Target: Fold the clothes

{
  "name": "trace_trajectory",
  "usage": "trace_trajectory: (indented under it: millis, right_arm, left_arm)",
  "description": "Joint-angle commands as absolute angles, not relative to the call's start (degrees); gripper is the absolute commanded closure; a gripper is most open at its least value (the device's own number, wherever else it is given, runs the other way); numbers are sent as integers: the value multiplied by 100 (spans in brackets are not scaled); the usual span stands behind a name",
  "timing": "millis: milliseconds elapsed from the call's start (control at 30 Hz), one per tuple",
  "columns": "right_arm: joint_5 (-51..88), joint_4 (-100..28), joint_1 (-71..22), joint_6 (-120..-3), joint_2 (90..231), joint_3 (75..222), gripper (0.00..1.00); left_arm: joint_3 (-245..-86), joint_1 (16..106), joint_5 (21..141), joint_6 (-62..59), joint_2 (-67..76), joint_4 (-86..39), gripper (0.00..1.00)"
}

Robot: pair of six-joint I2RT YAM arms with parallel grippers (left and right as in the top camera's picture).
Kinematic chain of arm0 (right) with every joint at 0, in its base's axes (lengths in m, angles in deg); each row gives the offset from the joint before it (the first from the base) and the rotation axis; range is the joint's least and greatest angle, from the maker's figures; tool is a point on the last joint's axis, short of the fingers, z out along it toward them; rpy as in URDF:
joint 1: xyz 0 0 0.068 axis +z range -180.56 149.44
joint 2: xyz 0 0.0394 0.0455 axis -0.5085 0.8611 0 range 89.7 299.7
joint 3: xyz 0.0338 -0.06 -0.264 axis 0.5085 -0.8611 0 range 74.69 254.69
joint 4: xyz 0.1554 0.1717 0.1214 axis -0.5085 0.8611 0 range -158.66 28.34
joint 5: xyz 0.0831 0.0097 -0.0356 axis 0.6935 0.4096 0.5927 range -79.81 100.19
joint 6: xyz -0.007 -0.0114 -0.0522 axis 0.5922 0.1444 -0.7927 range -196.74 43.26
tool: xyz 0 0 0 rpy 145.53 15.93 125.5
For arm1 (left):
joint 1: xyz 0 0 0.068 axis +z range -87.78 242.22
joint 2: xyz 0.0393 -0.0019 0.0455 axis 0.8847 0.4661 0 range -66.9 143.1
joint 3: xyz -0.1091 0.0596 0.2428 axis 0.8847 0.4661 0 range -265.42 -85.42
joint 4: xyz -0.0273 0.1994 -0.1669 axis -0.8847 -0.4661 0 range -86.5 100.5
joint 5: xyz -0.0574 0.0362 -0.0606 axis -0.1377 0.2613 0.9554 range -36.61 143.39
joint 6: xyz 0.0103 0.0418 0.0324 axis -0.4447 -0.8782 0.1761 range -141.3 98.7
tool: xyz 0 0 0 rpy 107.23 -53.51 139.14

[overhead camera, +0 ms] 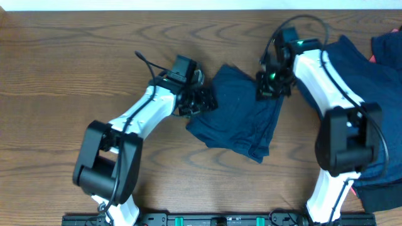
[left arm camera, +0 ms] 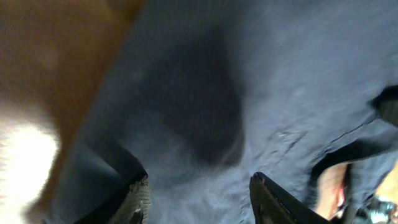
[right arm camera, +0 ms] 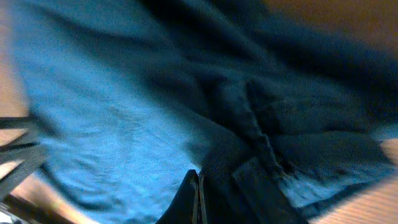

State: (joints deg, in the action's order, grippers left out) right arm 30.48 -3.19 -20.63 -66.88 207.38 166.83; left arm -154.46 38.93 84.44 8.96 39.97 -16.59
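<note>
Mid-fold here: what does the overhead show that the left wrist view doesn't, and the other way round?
Only overhead: the whole garment, the right claw at its upper right edge, and a pile of navy clothes at far right. Only left wrist: the left claw close up, its fingers apart over wrinkled cloth. Both: the garment and the wooden table.

Plain dark navy-blue clothes [overhead camera: 242,116], brown wood-grain table [overhead camera: 75,56].
</note>
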Motion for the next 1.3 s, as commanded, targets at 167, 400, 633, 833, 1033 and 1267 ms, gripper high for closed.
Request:
trace_trajectory:
  millis: [167, 400, 633, 833, 1033, 1267]
  right_arm:
    - [1295, -133, -2118, -6115, 21158, 15990, 99]
    - [1295, -590, -2120, -6108, 21156, 15828, 98]
    - [1302, -1993, -2126, -6111, 21156, 15832, 92]
    - [1426, -1685, -2124, -6115, 21082, 16361, 92]
    - [1459, -695, -2111, -6268, 20520, 17286, 92]
    - [2298, 153, -1910, -6460, 19641, 17480, 91]
  left_arm:
    - [-15419, 3657, 8372, 754, 4417, -2315, 46]
    - [-15422, 3639, 8398, 743, 4430, -2494, 46]
    - [-15422, 3327, 8617, 782, 4384, -3554, 46]
    - [-15467, 3318, 8374, 632, 3606, -3622, 46]
    - [-15531, 3792, 6803, 363, 2380, -2321, 37]
    - [-15531, 4363, 6599, -74, 2377, -319, 37]
